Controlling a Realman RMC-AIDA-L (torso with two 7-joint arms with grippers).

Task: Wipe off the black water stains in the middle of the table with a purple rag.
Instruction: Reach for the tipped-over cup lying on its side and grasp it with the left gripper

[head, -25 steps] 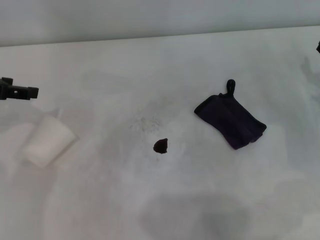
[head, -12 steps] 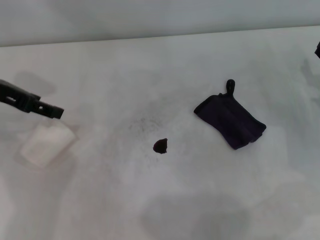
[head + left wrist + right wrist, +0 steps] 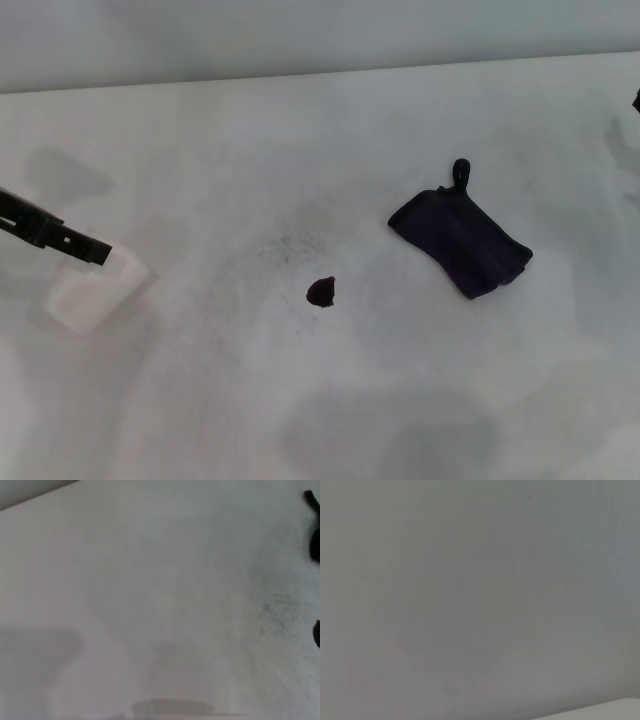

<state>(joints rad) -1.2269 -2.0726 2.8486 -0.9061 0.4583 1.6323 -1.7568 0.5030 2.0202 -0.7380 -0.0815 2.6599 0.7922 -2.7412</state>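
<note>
- Near the table's (image 3: 200,420) middle, the black water stains (image 3: 321,291) are sitting, the purple rag (image 3: 461,242) lying rightward, long axis slanting toward the near-right corner.
- Left gripper (image 3: 95,252) is hovering at the left edge, well apart; right gripper (image 3: 636,98) seems nearer; I cannot tell either's finger state.

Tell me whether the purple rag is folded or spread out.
Folded: the purple rag lies as a thick, compact bundle with layered edges.

Left end effector (image 3: 60,238): slim matte-black bar, squared tip (small pale dots along it).
</note>
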